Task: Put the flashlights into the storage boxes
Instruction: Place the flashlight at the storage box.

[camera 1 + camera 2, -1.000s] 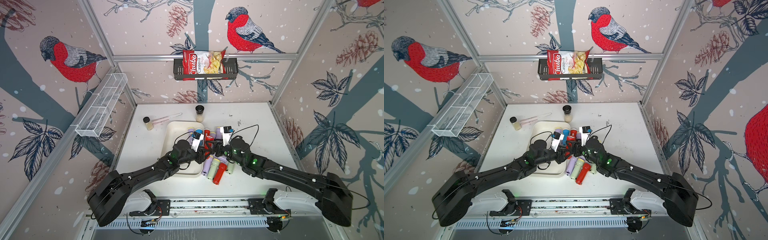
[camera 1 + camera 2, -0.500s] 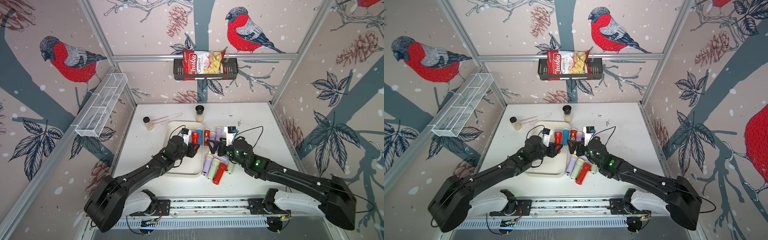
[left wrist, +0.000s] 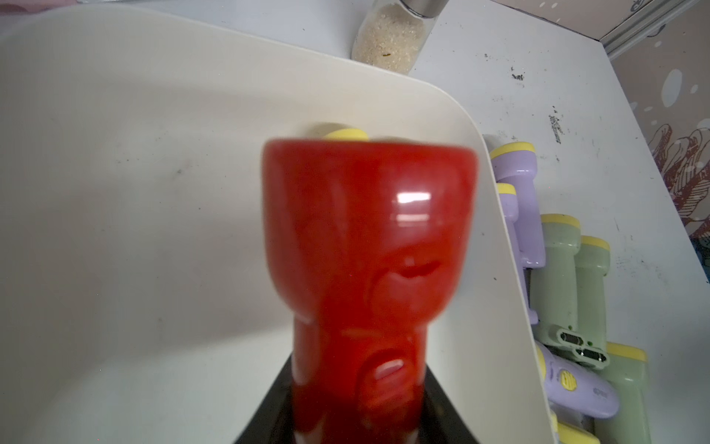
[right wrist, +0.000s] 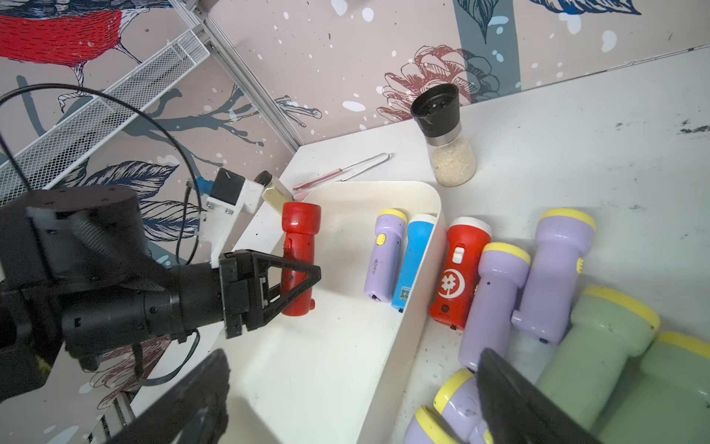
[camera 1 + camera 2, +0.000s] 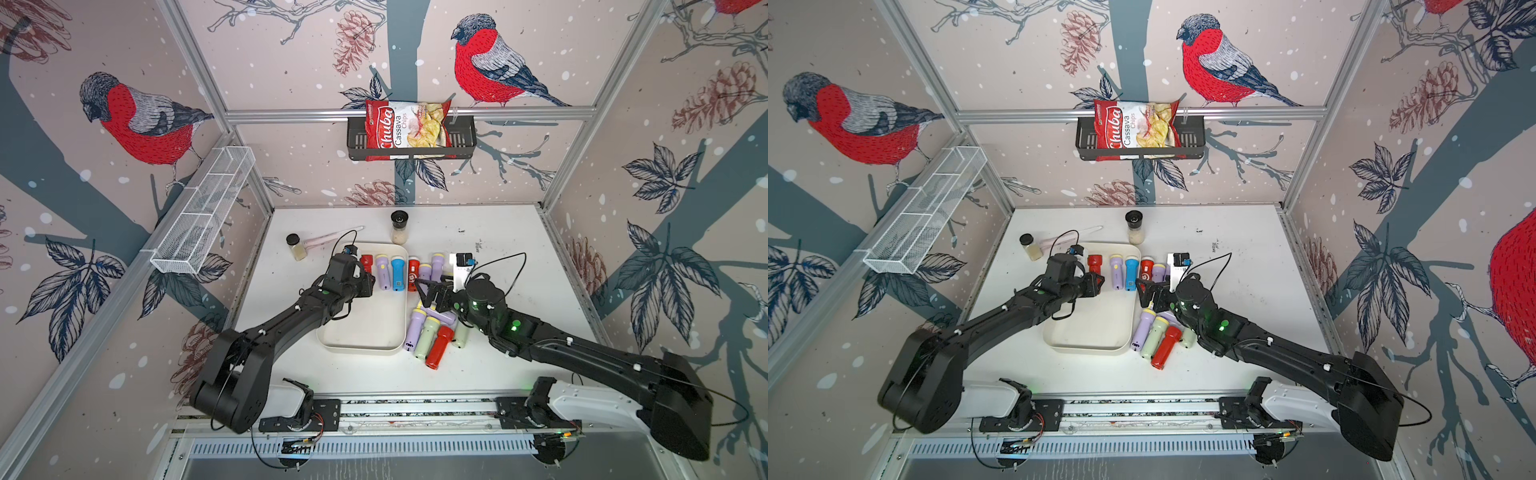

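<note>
Red flashlight: I am carrying it in my left end effector, which is clamped across the body near the tail, with the head pointing toward the back wall.
Where it is: it is hanging low over the far left part of the storage box. I cannot tell whether the tail is touching the floor of the box.
Neighbours in the box: a lilac flashlight and a blue flashlight are lying side by side, the blue one against the right wall, well apart from mine.
Step in hand, as I judge it: I am setting this one down.
Doing it well: I should be bringing it down level and parallel to those two until the whole body is resting flat, and only then letting the jaws part. After that I should be lifting straight up so the fingers are not dragging it. Placing it closer to the lilac one would be saving room for the rest.
Right end effector: its jaws are standing wide apart and holding nothing, high above the heap of flashlights outside the box's right wall.
Heap: lilac, pale green and red ones are lying on the counter, so most of the job is waiting.
Further out: a black-capped jar is standing beyond the box's far corner, clear of my path.
</note>
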`<state>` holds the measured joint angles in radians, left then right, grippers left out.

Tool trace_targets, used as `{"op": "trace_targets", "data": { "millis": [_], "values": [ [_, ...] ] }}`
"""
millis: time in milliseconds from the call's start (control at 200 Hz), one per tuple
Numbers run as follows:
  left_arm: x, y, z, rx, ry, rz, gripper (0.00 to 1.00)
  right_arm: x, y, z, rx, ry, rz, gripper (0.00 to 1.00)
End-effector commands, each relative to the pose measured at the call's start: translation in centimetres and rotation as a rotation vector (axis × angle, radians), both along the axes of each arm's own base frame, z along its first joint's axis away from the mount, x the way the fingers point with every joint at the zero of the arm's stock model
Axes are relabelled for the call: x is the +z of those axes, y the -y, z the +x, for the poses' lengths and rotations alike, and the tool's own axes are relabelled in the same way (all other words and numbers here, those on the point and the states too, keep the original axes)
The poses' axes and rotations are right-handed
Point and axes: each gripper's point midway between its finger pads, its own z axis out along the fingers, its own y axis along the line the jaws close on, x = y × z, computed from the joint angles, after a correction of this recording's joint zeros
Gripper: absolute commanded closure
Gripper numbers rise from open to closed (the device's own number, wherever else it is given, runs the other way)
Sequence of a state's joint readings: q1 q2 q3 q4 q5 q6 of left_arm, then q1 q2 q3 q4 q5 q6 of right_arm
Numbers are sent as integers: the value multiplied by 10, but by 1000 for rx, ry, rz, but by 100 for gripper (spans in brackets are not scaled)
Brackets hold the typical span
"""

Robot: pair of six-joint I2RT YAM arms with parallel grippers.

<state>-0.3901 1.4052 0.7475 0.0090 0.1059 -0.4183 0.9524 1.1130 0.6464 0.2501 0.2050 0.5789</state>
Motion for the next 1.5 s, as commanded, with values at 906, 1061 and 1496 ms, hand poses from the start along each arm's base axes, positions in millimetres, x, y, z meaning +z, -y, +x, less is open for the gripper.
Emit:
{"op": "trace_targets", "data": {
  "millis": [906, 1061, 1496],
  "values": [
    [-54, 15, 51, -13, -215, -89, 60, -16, 31, 12, -70, -10, -29, 1],
    [-50, 14, 52, -6, -209, -96, 50, -17, 31, 13, -68, -14, -27, 1],
    [-21, 9, 47, -9, -160, -84, 46, -13, 32, 12, -67, -5, -18, 1]
  ]
}}
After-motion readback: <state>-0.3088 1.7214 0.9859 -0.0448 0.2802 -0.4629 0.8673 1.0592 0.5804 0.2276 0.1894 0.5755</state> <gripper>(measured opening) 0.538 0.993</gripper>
